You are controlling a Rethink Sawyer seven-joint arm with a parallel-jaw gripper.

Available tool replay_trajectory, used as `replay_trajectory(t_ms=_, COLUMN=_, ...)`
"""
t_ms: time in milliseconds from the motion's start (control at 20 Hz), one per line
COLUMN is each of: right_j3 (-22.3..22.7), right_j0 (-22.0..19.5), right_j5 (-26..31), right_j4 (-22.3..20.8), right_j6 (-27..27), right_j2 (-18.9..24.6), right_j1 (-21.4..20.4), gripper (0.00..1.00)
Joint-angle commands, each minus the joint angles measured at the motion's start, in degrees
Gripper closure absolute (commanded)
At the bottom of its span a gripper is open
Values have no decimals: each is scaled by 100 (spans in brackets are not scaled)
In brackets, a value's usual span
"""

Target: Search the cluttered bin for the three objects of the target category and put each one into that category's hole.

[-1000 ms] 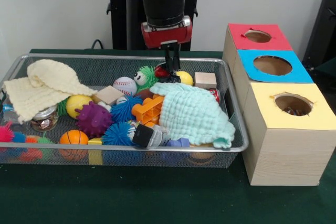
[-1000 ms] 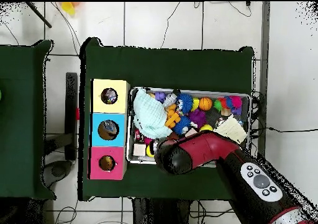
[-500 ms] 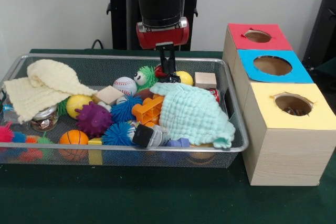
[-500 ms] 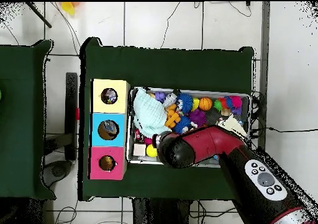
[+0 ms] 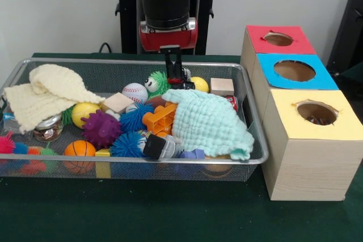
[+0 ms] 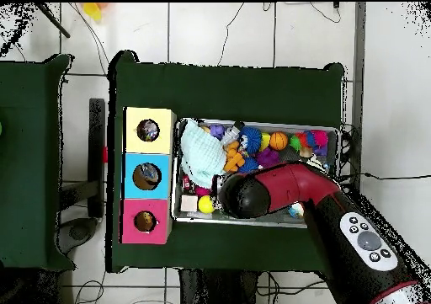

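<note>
Tool (image 5: 173,67) hangs over wire-mesh bin (image 5: 68,165) at its back rim, fingers close together, nothing visibly held; can't tell if fully clenched. Small dark toy (image 5: 180,81) lies just below by yellow ball (image 5: 199,84): prob. light, rigid; pinch across its body.

Bin (image 5: 249,157): silvery wire mesh. Mint cloth (image 5: 209,123) and cream cloth (image 5: 48,92): knitted, matt. Sorting boxes (image 5: 309,165): pale raw wood, painted matt tops. Table cover (image 5: 170,213): dark green felt.
</note>
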Motion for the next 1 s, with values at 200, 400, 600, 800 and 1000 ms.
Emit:
replay_trajectory(t_ms=200, right_j3=-790, right_j0=-58, right_j5=946, right_j4=173, right_j6=-1454, right_j2=409, right_j1=-42, gripper=100)
replay_trajectory(t_ms=400, right_j3=-786, right_j0=-52, right_j5=914, right_j4=169, right_j6=-1391, right_j2=436, right_j1=-59, gripper=100)
replay_trajectory(t_ms=600, right_j3=-847, right_j0=-35, right_j5=939, right_j4=157, right_j6=-1421, right_j2=451, right_j1=-38, gripper=100)
replay_trajectory(t_ms=800, right_j3=-883, right_j0=-24, right_j5=958, right_j4=156, right_j6=-1450, right_j2=486, right_j1=1, gripper=100)
replay_trajectory(t_ms=1000, right_j3=-899, right_j0=22, right_j5=979, right_j4=163, right_j6=-1428, right_j2=515, right_j1=-12, gripper=100)
